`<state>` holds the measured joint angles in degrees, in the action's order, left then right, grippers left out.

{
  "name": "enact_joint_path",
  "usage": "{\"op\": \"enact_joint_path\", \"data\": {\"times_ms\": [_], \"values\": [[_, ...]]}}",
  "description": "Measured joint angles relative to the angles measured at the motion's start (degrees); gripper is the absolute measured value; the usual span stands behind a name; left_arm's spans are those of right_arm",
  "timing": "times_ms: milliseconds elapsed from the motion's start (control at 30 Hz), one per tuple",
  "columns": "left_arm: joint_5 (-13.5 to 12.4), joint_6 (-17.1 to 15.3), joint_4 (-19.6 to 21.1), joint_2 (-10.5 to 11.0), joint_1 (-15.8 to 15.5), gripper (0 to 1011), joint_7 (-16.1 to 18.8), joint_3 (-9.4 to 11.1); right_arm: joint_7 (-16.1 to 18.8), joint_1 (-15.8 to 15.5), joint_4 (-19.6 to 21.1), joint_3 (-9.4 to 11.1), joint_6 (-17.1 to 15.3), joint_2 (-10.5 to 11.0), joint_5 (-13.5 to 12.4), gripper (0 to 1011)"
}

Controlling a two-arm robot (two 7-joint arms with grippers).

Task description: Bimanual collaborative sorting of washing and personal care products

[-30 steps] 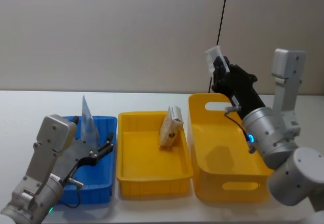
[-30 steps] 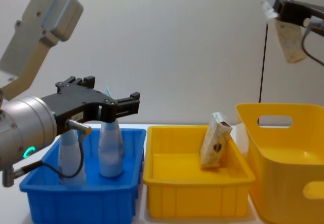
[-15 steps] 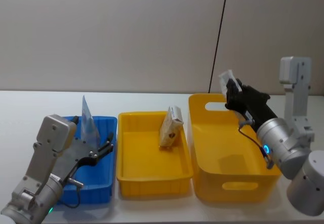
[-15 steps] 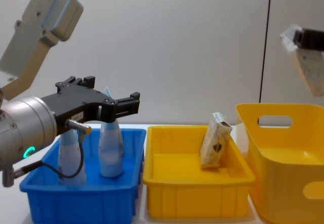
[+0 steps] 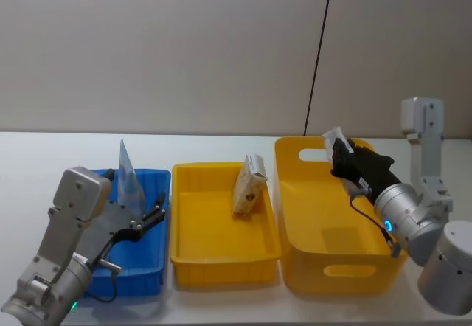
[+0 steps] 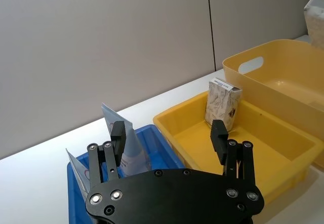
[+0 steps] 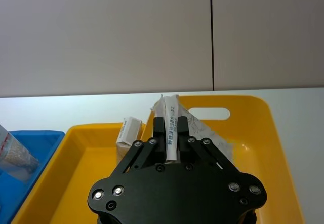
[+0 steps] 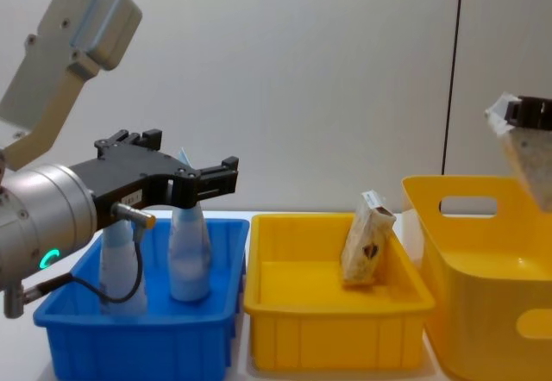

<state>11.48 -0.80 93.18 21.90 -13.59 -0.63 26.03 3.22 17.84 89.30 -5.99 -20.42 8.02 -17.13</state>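
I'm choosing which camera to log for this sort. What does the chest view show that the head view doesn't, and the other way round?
Chest view: the left tube and right tube standing apart, upright in the blue bin; the whitish paper pack hanging over the deep yellow bin at rim height. Head view: that bin's bare floor. Both: the right tool shut on the pack's top, the open left tool at the tubes, and the carton leaning in the yellow tray.

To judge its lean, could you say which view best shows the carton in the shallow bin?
The chest view: the carton shows side-on, tilted, unblocked. The head view shows it smaller, the left wrist view face-on, the right wrist view just its top.
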Motion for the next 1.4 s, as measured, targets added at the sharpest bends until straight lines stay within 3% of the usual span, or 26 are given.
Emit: {"op": "enact_joint_path", "data": {"times_ms": [233, 300, 433, 633, 900, 1133, 1400], "values": [[0.0, 0.0, 0.0, 0.0, 0.0, 1001, 0.0, 0.0, -0.3, 0.4, -1.0, 0.2, -0.8, -0.1, 0.2, 302], [0.0, 0.0, 0.0, 0.0, 0.0, 1001, 0.0, 0.0, -0.3, 0.5, -1.3, 0.2, -1.0, -0.2, 0.2, 419], [0.0, 0.0, 0.0, 0.0, 0.0, 1001, 0.0, 0.0, -0.4, 0.7, -1.5, 0.3, -1.3, -0.2, 0.3, 515], [0.0, 0.0, 0.0, 0.0, 0.0, 1002, 0.0, 0.0, -0.5, 0.8, -1.8, 0.3, -1.5, -0.2, 0.4, 750], [0.0, 0.0, 0.0, 0.0, 0.0, 1001, 0.0, 0.0, -0.5, 0.9, -2.0, 0.3, -1.7, -0.3, 0.4, 961], [-0.4, 0.1, -0.3, -0.2, -0.6, 1001, 0.0, 0.0, -0.6, 0.9, -2.1, 0.4, -1.7, -0.3, 0.4, 1004], [-2.6, 0.9, -2.6, -1.7, -5.1, 1001, -0.2, 0.5, -0.6, 0.9, -2.2, 0.4, -1.8, -0.3, 0.5, 1004]]}}
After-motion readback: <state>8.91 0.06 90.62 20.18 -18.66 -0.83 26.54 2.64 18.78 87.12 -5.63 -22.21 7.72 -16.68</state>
